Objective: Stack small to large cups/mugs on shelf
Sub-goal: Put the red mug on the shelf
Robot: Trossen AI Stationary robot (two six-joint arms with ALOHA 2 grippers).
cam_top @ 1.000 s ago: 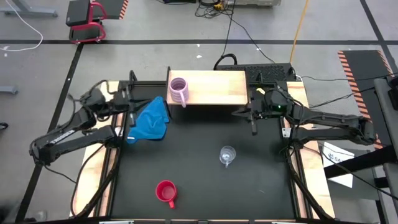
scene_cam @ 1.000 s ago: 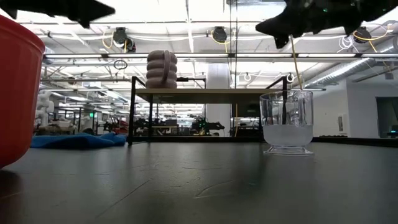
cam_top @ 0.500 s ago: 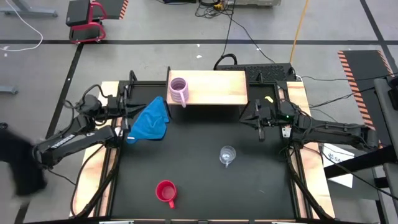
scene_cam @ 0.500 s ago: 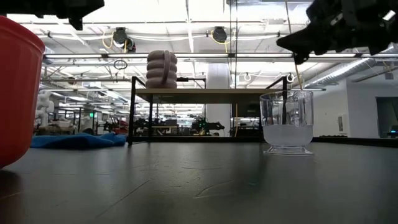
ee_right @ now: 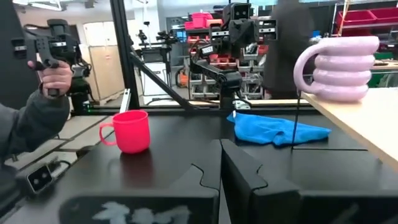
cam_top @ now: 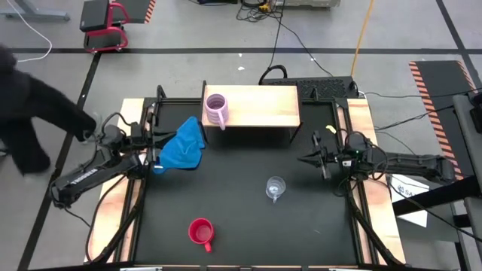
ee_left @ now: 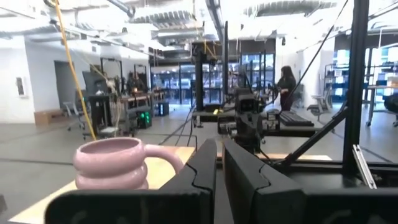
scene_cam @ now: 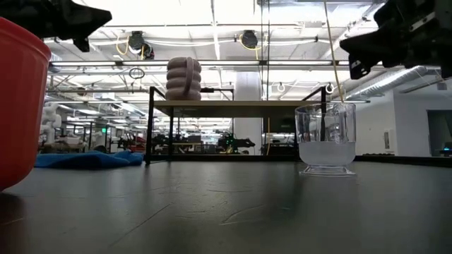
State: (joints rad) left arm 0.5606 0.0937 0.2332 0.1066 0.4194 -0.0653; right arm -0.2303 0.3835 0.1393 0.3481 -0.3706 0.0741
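Lilac mug (cam_top: 217, 110) sits on shelf (cam_top: 260, 105) at 12; red mug (cam_top: 200, 232) at 6, glass cup (cam_top: 276, 186) centre. Left gripper (cam_top: 152, 138) at 9 and right gripper (cam_top: 310, 159) at 3: fingers pressed together, empty. Next I'd guess: red mug into lilac

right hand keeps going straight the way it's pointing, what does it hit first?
Probably the blue cloth. The shut right hand points across toward the left arm's side; the red mug sits off to one side. Depth is unclear.

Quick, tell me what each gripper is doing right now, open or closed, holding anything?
Left gripper: closed, holding nothing, at the table's left edge.
Right gripper: closed, holding nothing, near the table's right edge.
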